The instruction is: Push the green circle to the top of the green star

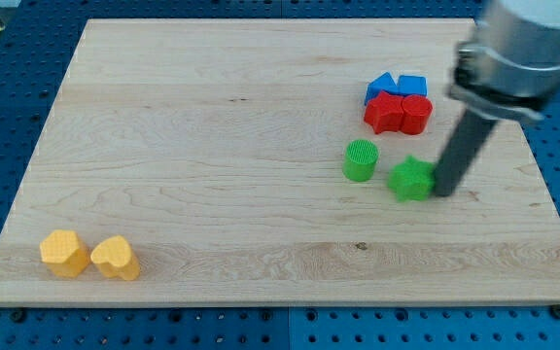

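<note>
The green circle [361,159] stands right of the board's middle. The green star [411,179] lies just to its right and a little lower. My tip [444,192] is at the star's right edge, touching or almost touching it. The dark rod rises from the tip up to the arm's grey body at the view's top right. The circle and the star are a small gap apart.
A red star-like block [385,112] and a red cylinder [416,114] sit above the green blocks, with two blue blocks [397,87] behind them. Two yellow blocks [64,252] [116,258] lie at the board's lower left. The wooden board [212,146] rests on a blue perforated table.
</note>
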